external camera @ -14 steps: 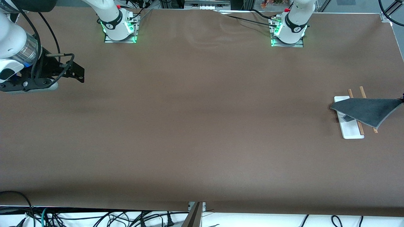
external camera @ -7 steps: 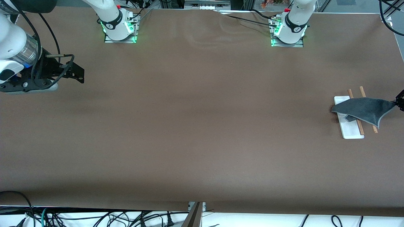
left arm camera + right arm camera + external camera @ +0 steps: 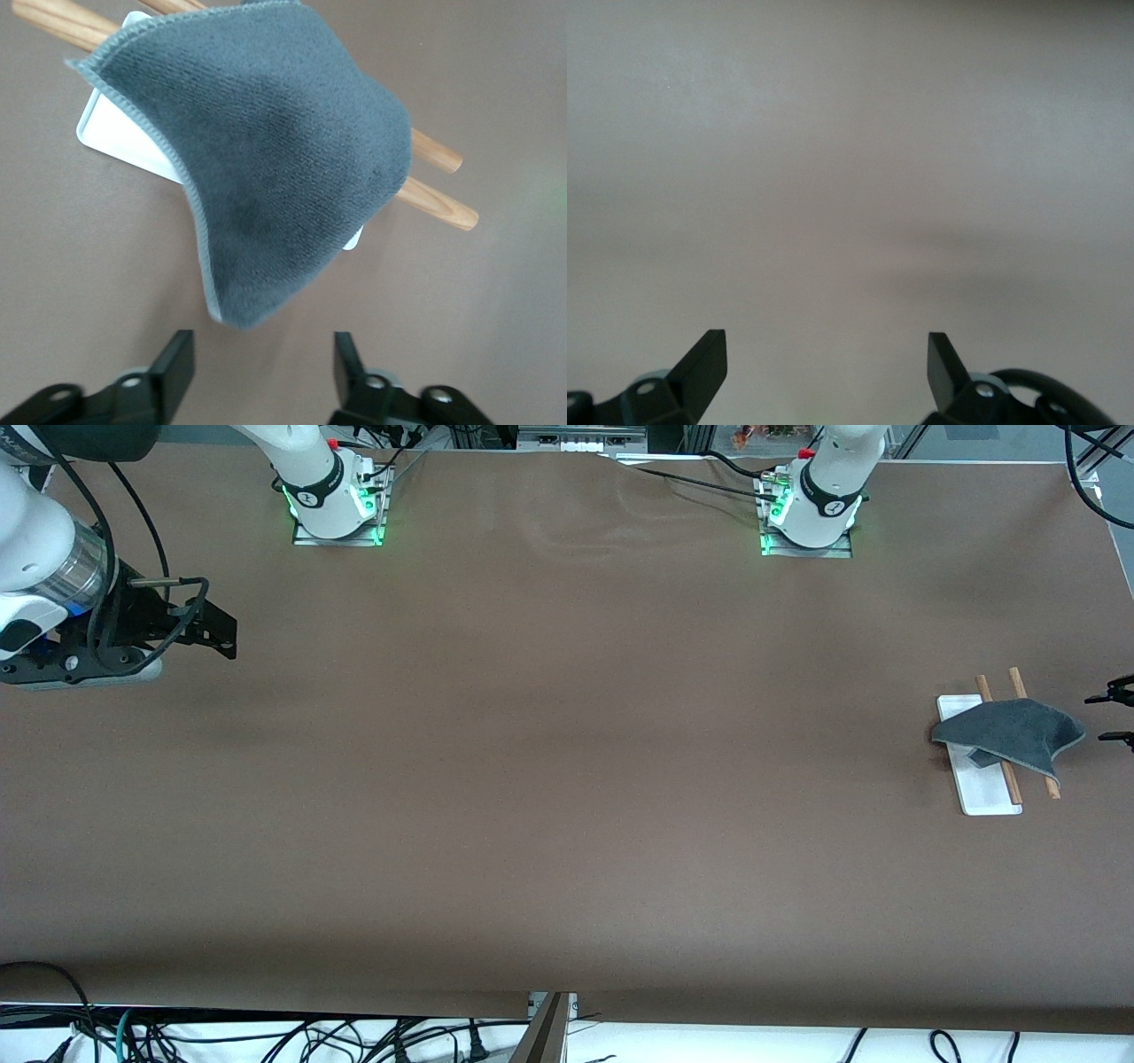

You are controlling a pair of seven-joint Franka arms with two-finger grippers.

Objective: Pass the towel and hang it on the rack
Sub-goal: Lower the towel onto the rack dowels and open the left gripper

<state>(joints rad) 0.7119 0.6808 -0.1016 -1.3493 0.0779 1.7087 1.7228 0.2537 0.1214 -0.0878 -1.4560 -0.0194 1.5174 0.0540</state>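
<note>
The towel (image 3: 1010, 733) lies grey face up, draped over the two brown rods of the rack (image 3: 985, 794) at the left arm's end of the table. In the left wrist view the towel (image 3: 275, 168) covers the rods and part of the rack's white base (image 3: 111, 137). My left gripper (image 3: 1114, 716) is open and empty just beside the towel's free corner, apart from it; its fingertips (image 3: 176, 359) show with the corner between and ahead of them. My right gripper (image 3: 217, 631) is open and empty, waiting over the right arm's end of the table.
The table is covered by a brown cloth (image 3: 567, 779). The arm bases (image 3: 337, 505) stand along the edge farthest from the front camera. Cables hang below the edge nearest the front camera (image 3: 266, 1036).
My left gripper has let go of the towel's corner and opened. The corner has dropped and the towel has slackened onto the rods. The right arm has not moved.
</note>
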